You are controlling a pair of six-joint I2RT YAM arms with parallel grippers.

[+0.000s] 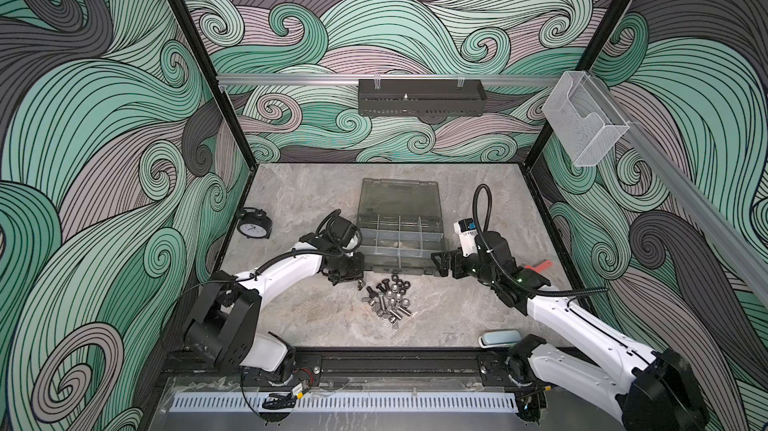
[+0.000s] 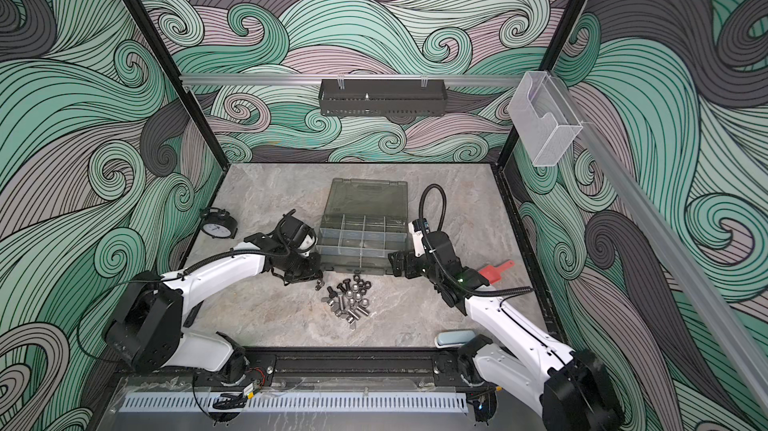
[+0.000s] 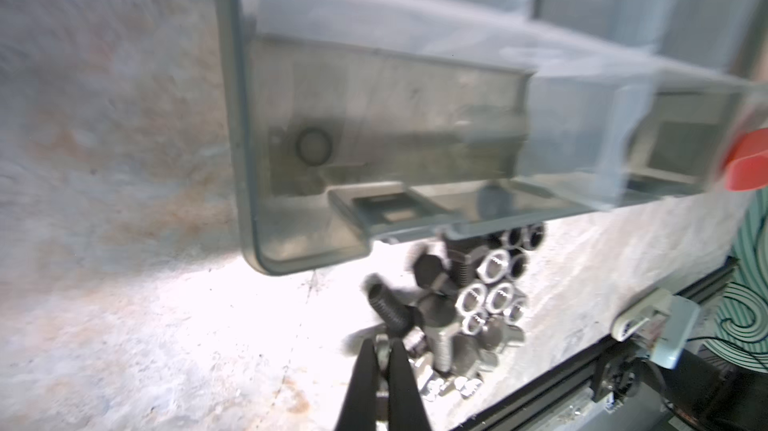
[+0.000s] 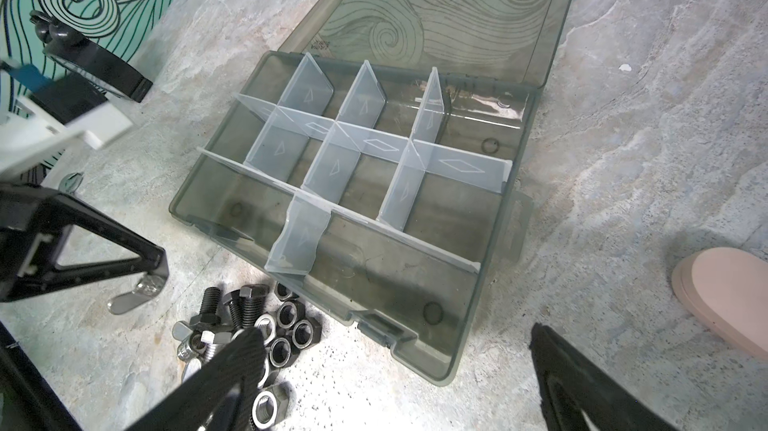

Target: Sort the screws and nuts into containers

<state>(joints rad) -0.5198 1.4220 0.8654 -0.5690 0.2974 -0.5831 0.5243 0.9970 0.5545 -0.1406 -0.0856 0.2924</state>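
Note:
A loose pile of screws and nuts [image 1: 388, 300] [image 2: 349, 300], black and silver, lies on the stone-look table just in front of the open smoky grey-green organizer case [image 1: 432, 271] [image 2: 328, 250]. The case's containers [image 4: 357, 183], split by translucent dividers, hold nothing that I can see. My left gripper [image 1: 349, 279] [image 3: 381, 345] is at the pile's left edge, shut on a small silver fastener [image 4: 135, 296]; whether that is a screw or a nut does not show. Over the case's front right corner my right gripper [image 1: 440, 262] [image 4: 395, 337] stands open with nothing between its fingers.
A black alarm clock [image 1: 254, 225] stands at the left wall. A red tool handle [image 1: 538, 266] lies behind the right arm, and a pale blue-white object [image 1: 498, 337] lies at the front edge. A black perforated tray [image 1: 419, 98] and a silver-white mesh box [image 1: 586, 121] hang on the wall rails.

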